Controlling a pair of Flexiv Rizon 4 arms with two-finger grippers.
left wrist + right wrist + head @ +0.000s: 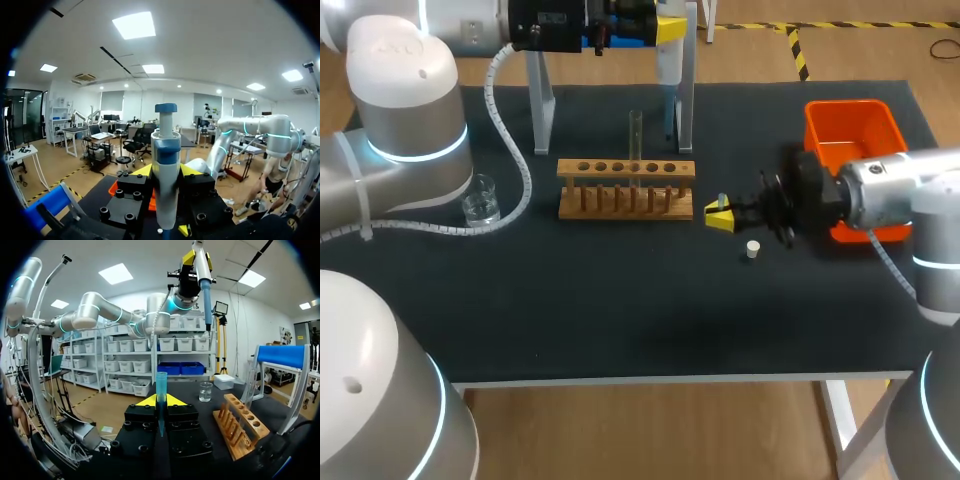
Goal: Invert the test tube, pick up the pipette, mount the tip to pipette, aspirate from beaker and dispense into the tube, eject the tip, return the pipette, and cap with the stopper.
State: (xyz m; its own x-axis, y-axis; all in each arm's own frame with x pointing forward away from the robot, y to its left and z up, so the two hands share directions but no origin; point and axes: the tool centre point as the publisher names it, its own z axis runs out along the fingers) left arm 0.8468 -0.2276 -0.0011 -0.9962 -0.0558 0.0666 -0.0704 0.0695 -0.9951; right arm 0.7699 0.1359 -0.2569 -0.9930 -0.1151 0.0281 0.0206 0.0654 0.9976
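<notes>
Left gripper (667, 28) clamped on pipette (670, 60), top centre of frame. Right gripper (719, 214) pinches blue tip (161, 390), just right of rack (626, 190). Test tube (635, 140) upright in rack.

Left arm (405, 110): silver-grey rounded links, white end caps, cyan light rings at the joints.
Right arm (910, 190): same silver and white shells, cyan rings, black wrist section.
Cables: white ribbed hose (510, 130) along the left arm; thinner grey hose (890, 262) by the right wrist.
Left gripper (165, 172): 2 black blocks, 2 yellow wedge tips.
Right gripper (161, 401): same black blocks, yellow tips.
Screws (129, 426): black socket heads, set in round recesses.
</notes>
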